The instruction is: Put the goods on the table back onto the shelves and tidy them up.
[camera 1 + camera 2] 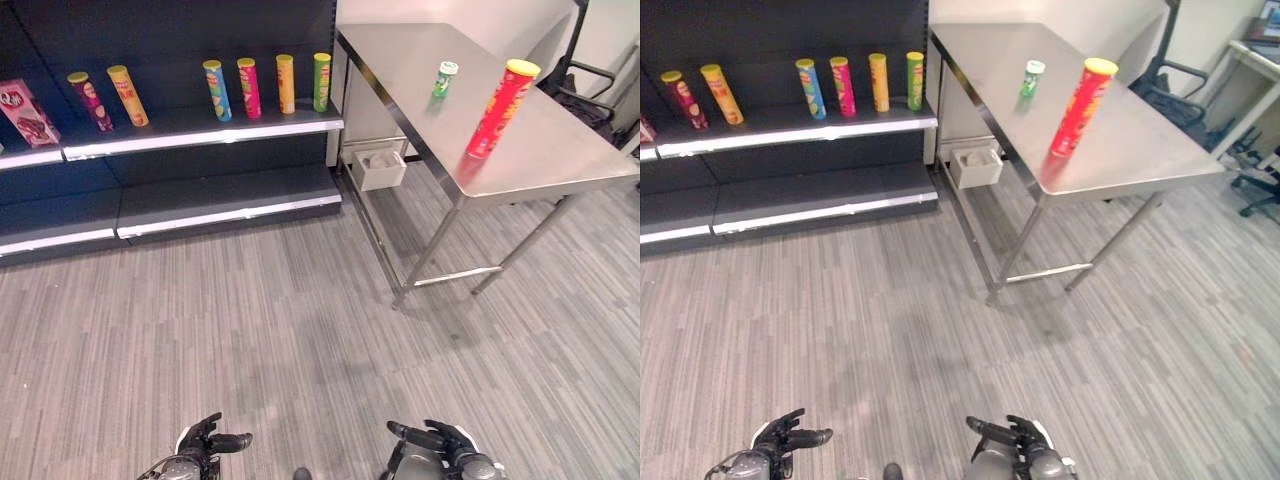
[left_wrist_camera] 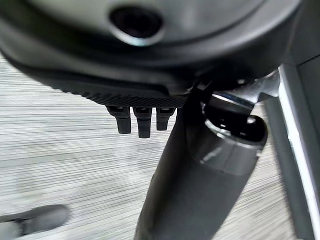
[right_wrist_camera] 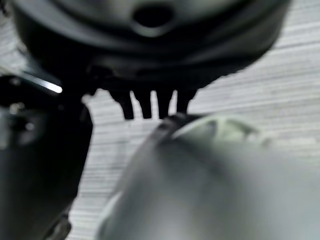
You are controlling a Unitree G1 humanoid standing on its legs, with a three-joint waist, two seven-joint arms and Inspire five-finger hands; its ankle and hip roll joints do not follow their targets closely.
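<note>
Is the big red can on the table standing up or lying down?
Standing up. The red can rests on its base on the table, yellow lid on top.

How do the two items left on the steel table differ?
The red can is tall with a yellow lid; the green bottle is much shorter with a white cap. The red can stands nearer the table's front edge, the green bottle farther back. Both stand upright, apart and untouched.

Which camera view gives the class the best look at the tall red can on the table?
The left eye view: the tall red can stands upright near the table front edge, shown whole, with a small green bottle behind it. The right eye view shows the same can nearly as well. The wrist views look at hands and floor.
</note>
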